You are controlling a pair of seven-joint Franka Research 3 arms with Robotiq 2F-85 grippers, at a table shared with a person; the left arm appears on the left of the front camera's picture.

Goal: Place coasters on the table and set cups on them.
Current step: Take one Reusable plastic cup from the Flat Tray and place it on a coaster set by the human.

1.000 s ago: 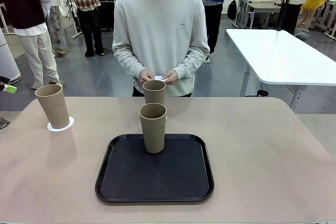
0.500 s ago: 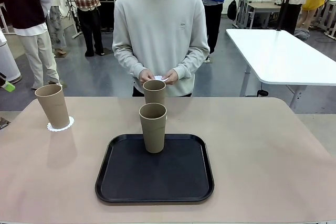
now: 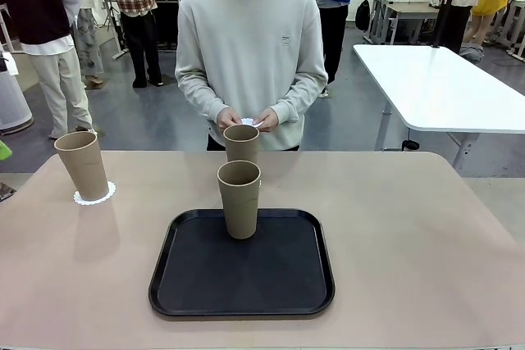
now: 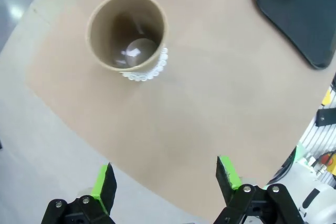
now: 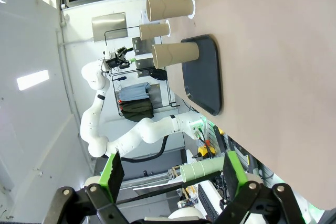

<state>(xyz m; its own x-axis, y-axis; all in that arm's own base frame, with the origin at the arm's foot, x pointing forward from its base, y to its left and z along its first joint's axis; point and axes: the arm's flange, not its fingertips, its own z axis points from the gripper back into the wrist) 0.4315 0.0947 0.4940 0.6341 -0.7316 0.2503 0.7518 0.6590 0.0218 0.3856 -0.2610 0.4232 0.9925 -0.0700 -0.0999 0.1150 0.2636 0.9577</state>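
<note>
**A:** Front view, what's on the list?

**B:** One large beige-tan table (image 3: 410, 235). One tall matte tan tapered tumbler, the left cup (image 3: 82, 165), upright on a round white lacy paper coaster (image 3: 97, 197) near the table's left edge. One black rounded-square tray (image 3: 246, 284) mid-table, with a second cup (image 3: 239, 199) upright on its far part. A third cup (image 3: 241, 143) stands behind that one, its base hidden. The person's hands (image 3: 244, 118) are together at the far edge, holding something small and white.

**A:** Left wrist view?

**B:** The left gripper (image 4: 165, 174) has its jaws spread wide with nothing between them, above the table's edge. The left cup (image 4: 127, 32) is seen from above, seated on its coaster (image 4: 149, 72), well apart from the fingers. A tray corner (image 4: 299, 19) shows at the upper right.

**A:** Right wrist view?

**B:** It's rolled sideways. The right gripper (image 5: 172, 167) also has its jaws wide and empty. All three cups stand far off. The left cup (image 5: 168, 9) is on its coaster (image 5: 192, 4) and the second cup (image 5: 176, 55) is on the tray (image 5: 205, 77).
</note>
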